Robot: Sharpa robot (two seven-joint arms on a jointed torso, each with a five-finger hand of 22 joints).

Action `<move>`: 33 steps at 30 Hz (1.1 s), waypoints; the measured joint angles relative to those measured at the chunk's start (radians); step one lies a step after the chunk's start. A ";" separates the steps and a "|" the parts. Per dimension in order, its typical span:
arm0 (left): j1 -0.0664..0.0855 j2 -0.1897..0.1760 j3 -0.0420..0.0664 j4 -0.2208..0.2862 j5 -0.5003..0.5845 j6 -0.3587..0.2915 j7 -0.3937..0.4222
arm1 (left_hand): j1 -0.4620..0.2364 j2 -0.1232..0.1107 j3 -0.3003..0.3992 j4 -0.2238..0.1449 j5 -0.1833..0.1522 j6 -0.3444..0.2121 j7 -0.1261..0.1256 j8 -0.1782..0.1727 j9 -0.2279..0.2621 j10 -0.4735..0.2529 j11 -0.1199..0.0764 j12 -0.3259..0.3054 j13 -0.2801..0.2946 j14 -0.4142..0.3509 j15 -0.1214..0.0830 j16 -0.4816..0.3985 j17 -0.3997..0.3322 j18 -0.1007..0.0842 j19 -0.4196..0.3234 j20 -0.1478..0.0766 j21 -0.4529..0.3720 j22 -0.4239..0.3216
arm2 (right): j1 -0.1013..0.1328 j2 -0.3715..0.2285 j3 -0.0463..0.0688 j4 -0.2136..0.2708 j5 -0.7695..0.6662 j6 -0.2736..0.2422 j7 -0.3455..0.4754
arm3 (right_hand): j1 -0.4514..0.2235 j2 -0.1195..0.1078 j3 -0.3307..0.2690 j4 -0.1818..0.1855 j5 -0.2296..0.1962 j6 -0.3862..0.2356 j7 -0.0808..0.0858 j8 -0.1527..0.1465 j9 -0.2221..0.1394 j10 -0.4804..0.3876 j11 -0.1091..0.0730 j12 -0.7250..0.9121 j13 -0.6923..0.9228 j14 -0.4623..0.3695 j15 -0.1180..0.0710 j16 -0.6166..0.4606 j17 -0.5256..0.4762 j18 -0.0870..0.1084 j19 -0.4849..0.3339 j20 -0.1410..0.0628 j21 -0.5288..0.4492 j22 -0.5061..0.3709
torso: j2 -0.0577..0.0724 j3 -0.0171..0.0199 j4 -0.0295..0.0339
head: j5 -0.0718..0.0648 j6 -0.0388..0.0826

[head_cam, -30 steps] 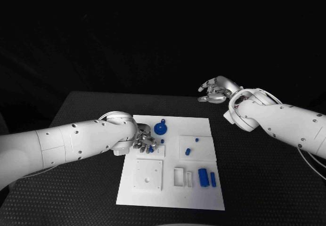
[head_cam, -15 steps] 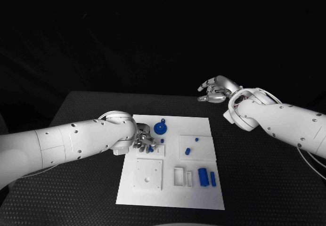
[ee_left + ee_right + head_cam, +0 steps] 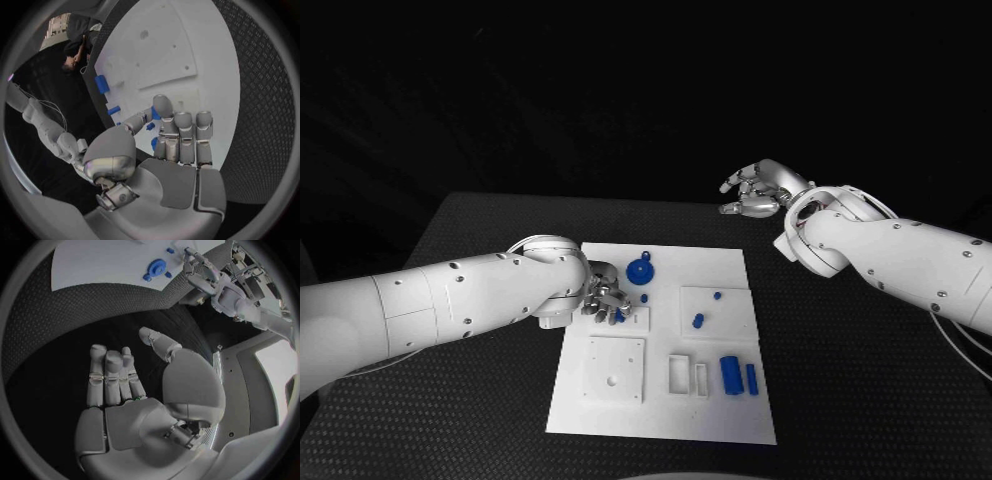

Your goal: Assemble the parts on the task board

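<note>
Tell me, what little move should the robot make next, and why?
Probably ease the left hand straight down to seat its small blue part in the raised white block on the task board. Its fingers are already bunched over that block, while the right hand waits off the board, holding nothing.

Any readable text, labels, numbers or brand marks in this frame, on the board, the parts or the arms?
None can be read: the task board, the blue parts, the left hand and the right hand bear no legible words, numbers or signs in any view.
</note>
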 measured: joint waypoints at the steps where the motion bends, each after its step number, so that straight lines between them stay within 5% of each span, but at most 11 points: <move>1: 0.000 0.000 0.000 0.000 0.000 0.000 0.000 | 0.000 0.000 0.000 0.000 0.000 0.000 0.000 0.000 0.000 0.000 0.000 0.003 0.000 0.000 0.000 0.000 0.000 0.000 0.000 0.000 0.000 0.000 | 0.000 0.000 0.000 0.000 0.000 0.000 0.000 | 0.000 0.000 0.000 0.000 0.000 0.000 0.000 0.000 0.000 0.000 0.000 0.000 0.000 0.000 0.000 0.000 0.000 0.000 0.000 0.000 0.000 0.000 | 0.000 0.0000 0.0000 | 0.000 0.000; 33: 0.001 0.003 0.001 -0.008 0.010 0.017 0.000 | 0.004 -0.004 0.003 0.003 0.000 0.000 0.000 0.002 0.007 0.000 0.000 0.012 0.001 0.002 0.002 0.004 0.000 0.000 0.000 0.000 0.000 -0.001 | 0.000 -0.003 0.000 0.000 0.000 0.001 0.000 | 0.000 0.000 -0.003 -0.003 0.000 -0.002 0.000 0.000 0.000 -0.004 -0.004 0.003 -0.003 -0.003 0.003 0.000 -0.002 0.000 -0.003 0.003 0.000 0.000 | 0.000 0.0021 0.0004 | 0.001 -0.002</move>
